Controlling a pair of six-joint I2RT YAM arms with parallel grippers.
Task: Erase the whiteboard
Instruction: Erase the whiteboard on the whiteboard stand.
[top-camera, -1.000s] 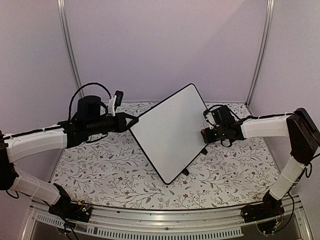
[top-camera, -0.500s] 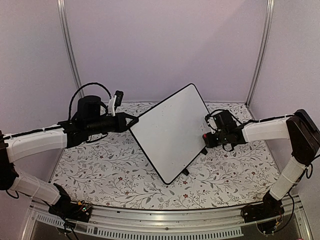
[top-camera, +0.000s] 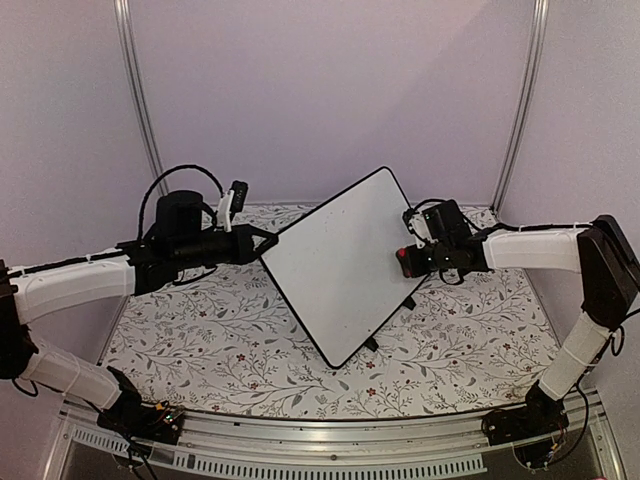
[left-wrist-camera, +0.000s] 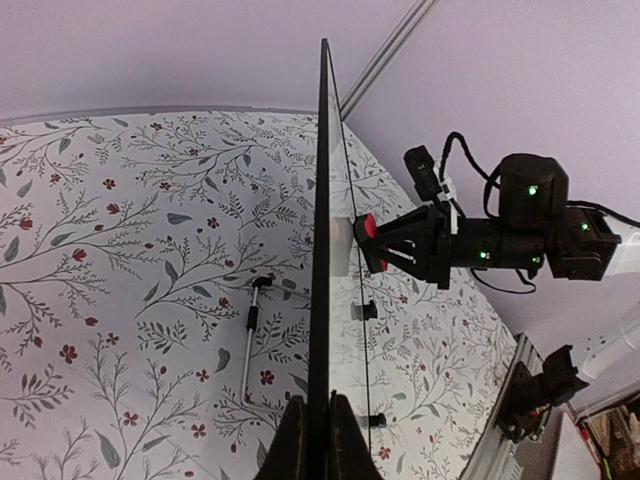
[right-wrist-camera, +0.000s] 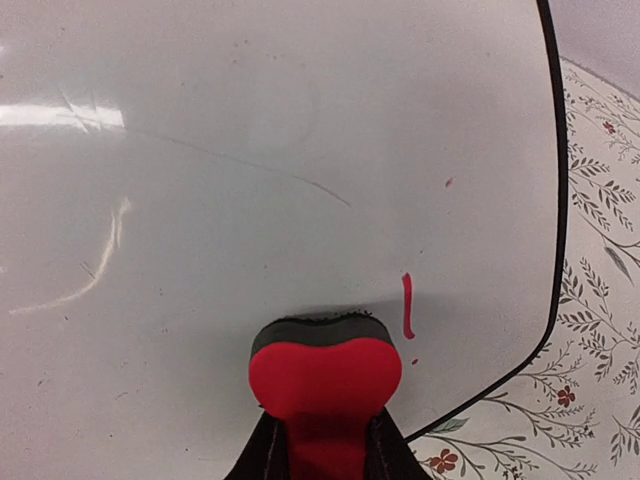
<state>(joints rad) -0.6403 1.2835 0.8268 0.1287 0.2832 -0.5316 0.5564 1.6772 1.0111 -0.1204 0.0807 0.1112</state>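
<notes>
While the left gripper (left-wrist-camera: 318, 440) pinches the whiteboard (top-camera: 340, 265), the right gripper (right-wrist-camera: 324, 450), squeezing the eraser (right-wrist-camera: 325, 375), should wipe the red line (right-wrist-camera: 407, 305).

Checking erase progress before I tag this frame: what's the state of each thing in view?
whiteboard: up on edge, mostly wiped
red stroke: not yet erased, just right of the eraser
eraser: felt side against the whiteboard
left gripper: shut on the whiteboard's edge
right gripper: shut on the eraser
</notes>
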